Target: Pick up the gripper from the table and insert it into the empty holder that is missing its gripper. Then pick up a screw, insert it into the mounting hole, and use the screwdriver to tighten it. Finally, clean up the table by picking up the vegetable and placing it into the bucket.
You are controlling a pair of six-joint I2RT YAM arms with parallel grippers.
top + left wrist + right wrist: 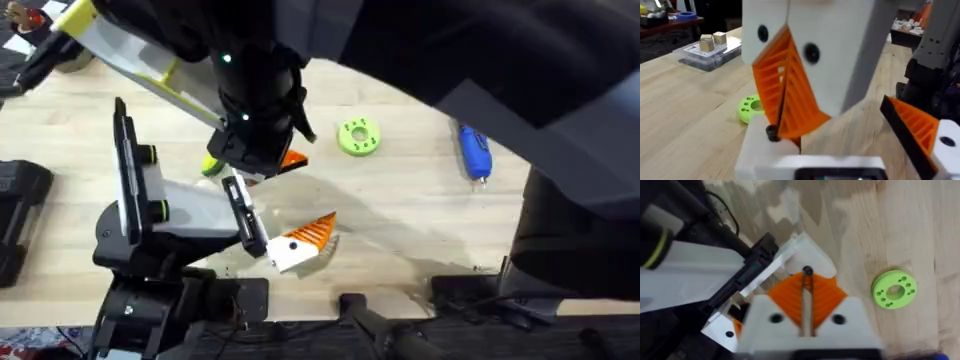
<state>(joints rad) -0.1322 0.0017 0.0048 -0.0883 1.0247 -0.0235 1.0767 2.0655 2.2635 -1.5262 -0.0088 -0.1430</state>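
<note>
Orange ribbed fingers of the right gripper [807, 287] pinch a small dark screw [807, 271] beside the grey-white holder [190, 215]. Left gripper [850, 130] fingers stand apart. A lime ring [359, 137] lies beyond the holder on the wooden bench [420, 200].

On the table [400, 215], the holder [135, 205] stands at the nine o'clock side, with the gripper [303, 240] fitted in it. The round disc [359, 137] lies near the middle, toward one o'clock from the gripper, and the screwdriver [473, 152] lies well apart at three o'clock from the disc. The right gripper [807, 292] hangs between the holder's top and the disc, above the table at the gripper's eleven o'clock.
</note>
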